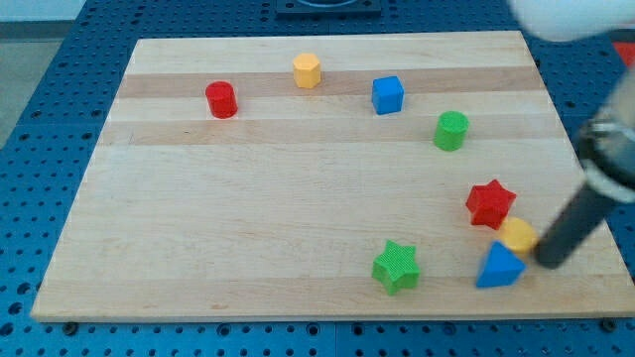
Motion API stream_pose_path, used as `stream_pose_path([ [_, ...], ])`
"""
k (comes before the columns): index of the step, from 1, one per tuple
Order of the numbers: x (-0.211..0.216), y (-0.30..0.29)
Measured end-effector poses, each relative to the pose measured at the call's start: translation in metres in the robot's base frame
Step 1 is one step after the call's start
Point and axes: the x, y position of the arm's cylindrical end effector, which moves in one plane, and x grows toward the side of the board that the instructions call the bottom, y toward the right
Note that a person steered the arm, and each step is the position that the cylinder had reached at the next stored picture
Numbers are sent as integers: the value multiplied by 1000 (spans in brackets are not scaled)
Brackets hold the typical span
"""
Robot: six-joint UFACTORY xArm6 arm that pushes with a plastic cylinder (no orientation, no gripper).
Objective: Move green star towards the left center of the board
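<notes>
The green star (pixel 397 266) lies on the wooden board (pixel 258 218) near the view's bottom, right of centre. My tip (pixel 549 262) is at the view's bottom right, well to the right of the green star. It sits just right of a small yellow block (pixel 517 235) and a blue triangular block (pixel 499 267), close to both; contact cannot be told.
A red star (pixel 491 203) lies above the yellow block. A green cylinder (pixel 450 131), a blue cube (pixel 388 94), a yellow hexagonal block (pixel 307 71) and a red cylinder (pixel 221 99) stand along the view's top. The arm's blurred body (pixel 610 159) is at the right edge.
</notes>
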Motion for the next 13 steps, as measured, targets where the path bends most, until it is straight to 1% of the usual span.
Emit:
stream_pose_path([
  [1, 11, -44],
  [2, 17, -21],
  [3, 39, -21],
  [4, 46, -30],
  [5, 36, -120],
  [6, 16, -193],
  [7, 15, -172],
  [8, 25, -123],
  [9, 3, -142],
  [10, -38, -207],
  [11, -59, -215],
  [12, -91, -220],
  [13, -92, -305],
])
